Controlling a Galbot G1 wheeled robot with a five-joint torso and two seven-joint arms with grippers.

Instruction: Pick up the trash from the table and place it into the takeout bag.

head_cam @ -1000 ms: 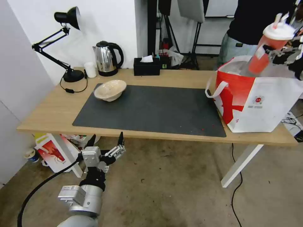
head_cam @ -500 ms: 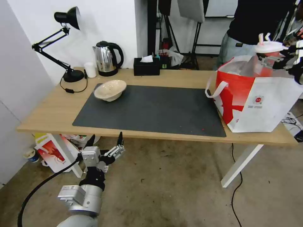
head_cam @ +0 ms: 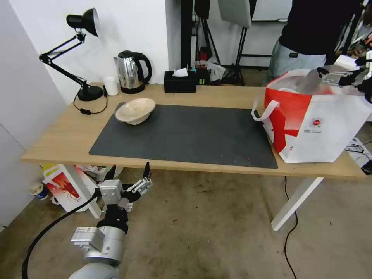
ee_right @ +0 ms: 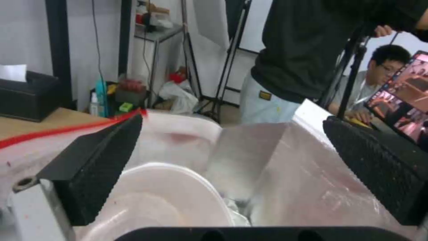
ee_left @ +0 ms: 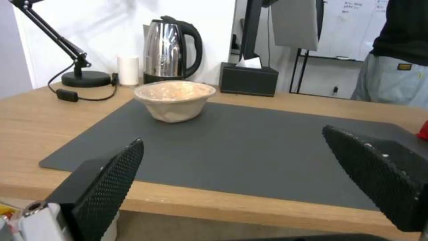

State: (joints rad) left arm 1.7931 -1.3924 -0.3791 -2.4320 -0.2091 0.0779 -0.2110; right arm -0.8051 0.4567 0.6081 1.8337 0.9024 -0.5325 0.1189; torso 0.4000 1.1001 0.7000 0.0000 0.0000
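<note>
The table [head_cam: 217, 95] is being cleared into the takeout bag [head_cam: 329, 128], where a white bowl [ee_right: 169, 201] is already lying. The empty right gripper [ee_right: 232, 174] is being held wide open over the bag's mouth. The beige bowl [head_cam: 135, 110] is being left on the mat [head_cam: 193, 135], beyond the open, idle left gripper [head_cam: 130, 176].

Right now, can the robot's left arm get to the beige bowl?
Probably yes. The left gripper, jaws open, is held in front of the table edge, above table height, facing the beige bowl. Bare mat lies between.
</note>
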